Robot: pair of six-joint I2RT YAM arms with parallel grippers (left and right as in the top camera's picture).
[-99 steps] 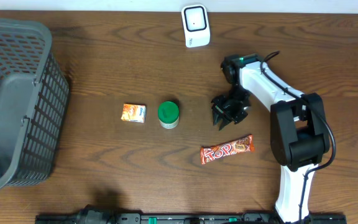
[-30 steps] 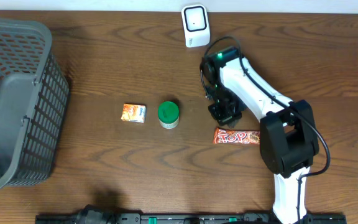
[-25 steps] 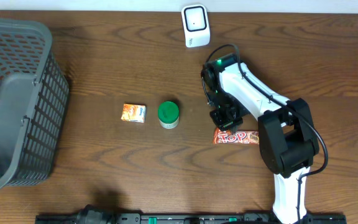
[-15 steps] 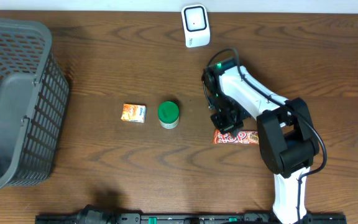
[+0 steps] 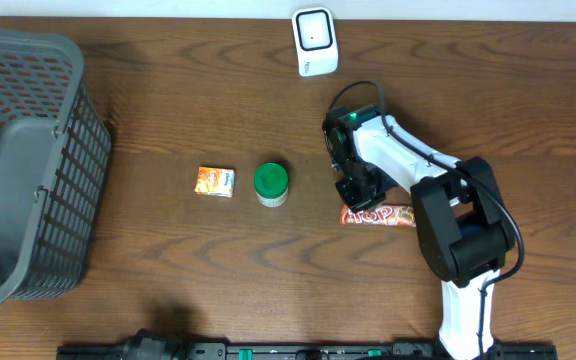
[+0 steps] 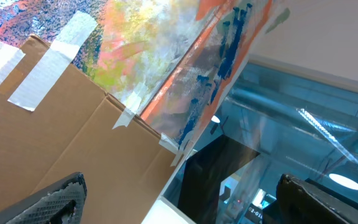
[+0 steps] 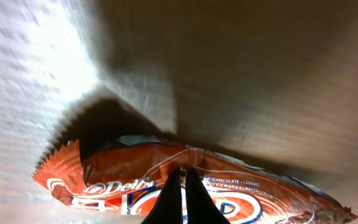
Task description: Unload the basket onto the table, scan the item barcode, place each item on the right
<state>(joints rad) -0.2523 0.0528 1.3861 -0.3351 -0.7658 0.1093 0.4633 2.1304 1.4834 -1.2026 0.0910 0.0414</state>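
- Pickup step: right hand, pinched closed, tips on the chocolate bar.
- Next: grip it, lift toward scanner at 11 o'clock.
- Left hand spread wide, empty.

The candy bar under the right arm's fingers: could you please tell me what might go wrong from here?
The right fingers are shut and seem only to press on the candy bar, so it may slide or pivot instead of lifting.
Its logo side faces up and no barcode shows, so the scanner may not read it without a flip.
A leftward push could bump the green-lidded jar.
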